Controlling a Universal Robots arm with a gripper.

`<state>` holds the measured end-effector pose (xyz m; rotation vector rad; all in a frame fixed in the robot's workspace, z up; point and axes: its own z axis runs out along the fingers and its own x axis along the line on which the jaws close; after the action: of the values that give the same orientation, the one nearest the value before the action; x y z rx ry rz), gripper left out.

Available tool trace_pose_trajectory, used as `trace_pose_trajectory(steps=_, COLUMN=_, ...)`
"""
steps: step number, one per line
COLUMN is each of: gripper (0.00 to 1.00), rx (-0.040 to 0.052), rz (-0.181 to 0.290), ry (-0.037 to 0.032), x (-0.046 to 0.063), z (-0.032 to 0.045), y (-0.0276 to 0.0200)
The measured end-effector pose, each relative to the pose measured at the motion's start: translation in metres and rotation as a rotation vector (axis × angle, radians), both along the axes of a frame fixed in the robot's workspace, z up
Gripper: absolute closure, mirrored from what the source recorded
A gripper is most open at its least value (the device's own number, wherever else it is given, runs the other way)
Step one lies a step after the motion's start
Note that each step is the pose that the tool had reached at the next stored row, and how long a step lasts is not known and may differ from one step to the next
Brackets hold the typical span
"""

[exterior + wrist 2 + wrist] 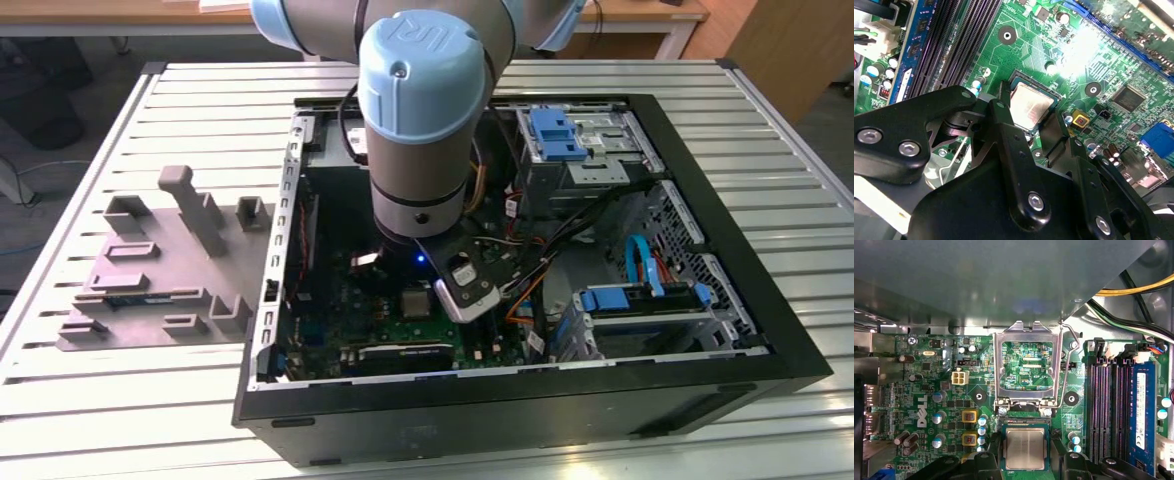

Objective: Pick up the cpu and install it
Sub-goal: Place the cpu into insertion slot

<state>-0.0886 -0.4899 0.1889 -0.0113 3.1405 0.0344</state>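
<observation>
Arm reaches straight down into the open PC case, wrist vertical, w/ its last joint low over the board. In both wrist views the gripper stands over the socket, black fingers part open at 2 opposite edges of the cpu. The cpu lies flat, silvery top up, w/in the socket opening; can't tell if it is fully seated. Just beyond it the metal load plate stands flipped open, its wire lever raised beside it. Around these spreads the green board, w/ white print across it, and dark RAM slots next to a blue stick bearing a white label. Yellow cables run past farther off. Outside the case, on the exterior view's left, a grey tray w/ upright posts sits on the slatted table.
</observation>
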Motion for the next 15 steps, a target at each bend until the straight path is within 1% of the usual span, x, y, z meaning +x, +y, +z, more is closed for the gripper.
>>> trace_pose_trajectory(steps=5, gripper=0.51, rx=0.0001, rz=0.0, ry=0.0, x=0.0, z=-0.0001, y=0.0)
trace_pose_trajectory(steps=6, gripper=0.45, rx=0.0001, rz=0.0, ry=0.0, x=0.0, z=-0.0001, y=0.0)
trace_pose_trajectory(steps=15, gripper=0.45, rx=0.0004, rz=0.0, ry=-0.0001, x=0.0, z=0.0023, y=0.0)
